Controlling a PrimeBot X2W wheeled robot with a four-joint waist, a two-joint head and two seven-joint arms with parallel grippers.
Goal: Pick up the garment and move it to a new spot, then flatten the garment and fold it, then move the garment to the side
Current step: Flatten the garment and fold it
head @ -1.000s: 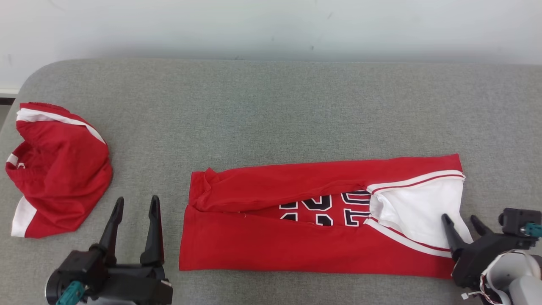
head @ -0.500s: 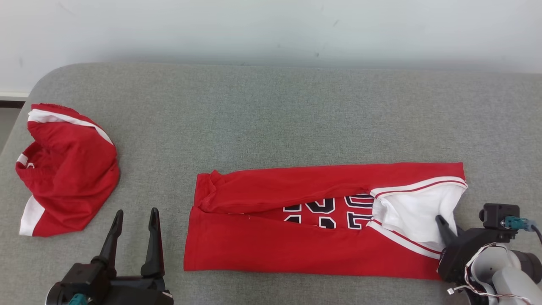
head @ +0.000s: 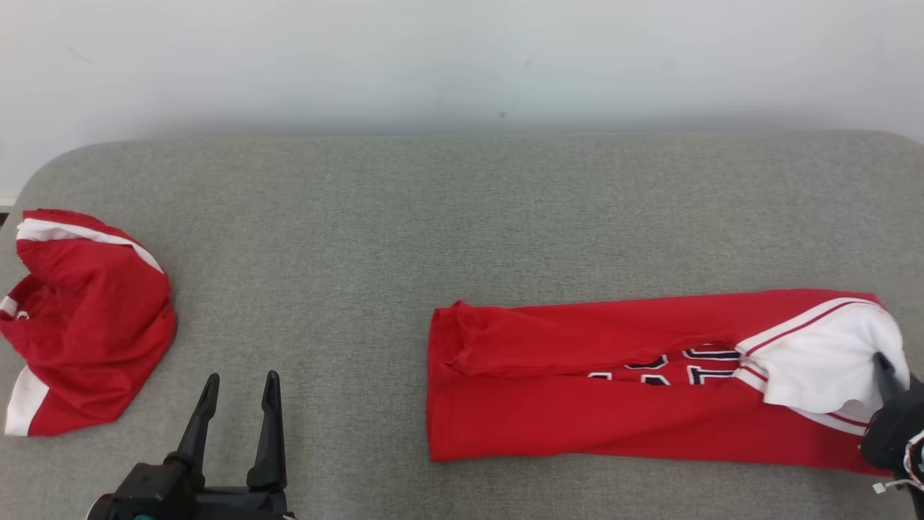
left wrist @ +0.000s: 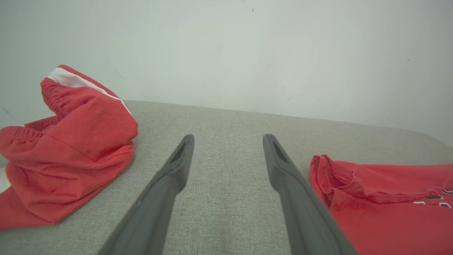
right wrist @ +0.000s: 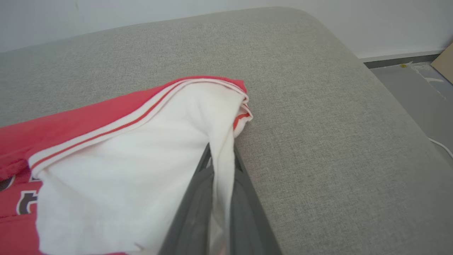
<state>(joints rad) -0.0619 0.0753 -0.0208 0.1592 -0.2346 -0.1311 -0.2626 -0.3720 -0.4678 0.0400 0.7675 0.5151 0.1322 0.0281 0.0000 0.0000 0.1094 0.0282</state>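
Fingers of right gripper (right wrist: 221,156) pinched shut on white end of jersey (head: 577,404); left gripper (head: 242,377), well left of it, wide open, empty. Advise low, steady pull to preserve folds.

Red shorts (head: 86,325), white trim, lying crumpled at left end of grey padded surface (head: 361,217). Plain white wall (head: 462,58) behind. Past surface's rounded right end: grey floor (right wrist: 417,92), thin white cable (right wrist: 442,145), tan board corner (right wrist: 446,60).

Left fingers (left wrist: 168,191) spread wide; right fingers (right wrist: 194,205) pinched together.
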